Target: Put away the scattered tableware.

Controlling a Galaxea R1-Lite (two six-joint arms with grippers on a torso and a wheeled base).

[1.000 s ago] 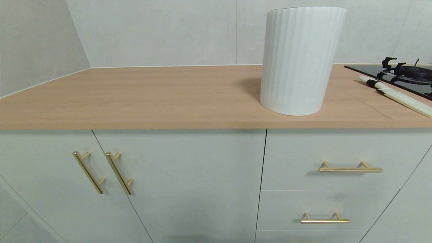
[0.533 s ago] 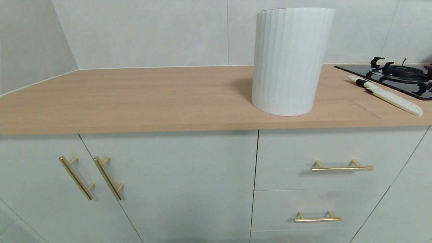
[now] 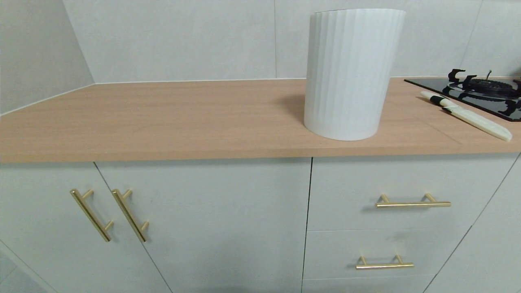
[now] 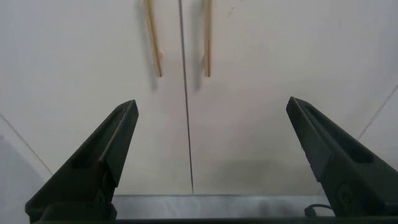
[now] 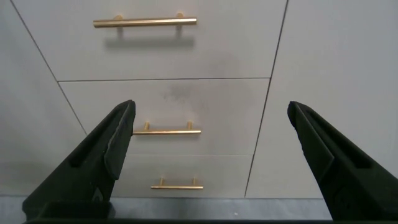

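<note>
A tall white ribbed container stands on the wooden countertop, right of centre near the front edge. A cream-handled knife lies flat on the counter at the far right, beside the stove. My left gripper is open and held low in front of the cabinet doors, with nothing between its fingers. My right gripper is open too, facing the drawer fronts below the counter, holding nothing.
A black glass gas stove sits at the counter's far right. Below the counter are two cabinet doors with gold bar handles on the left and drawers with gold handles on the right. Tiled walls close the back and left.
The whole head view shifted: everything slid left between one second ago and half a second ago, so the camera moved. Since then the picture holds nearly still.
</note>
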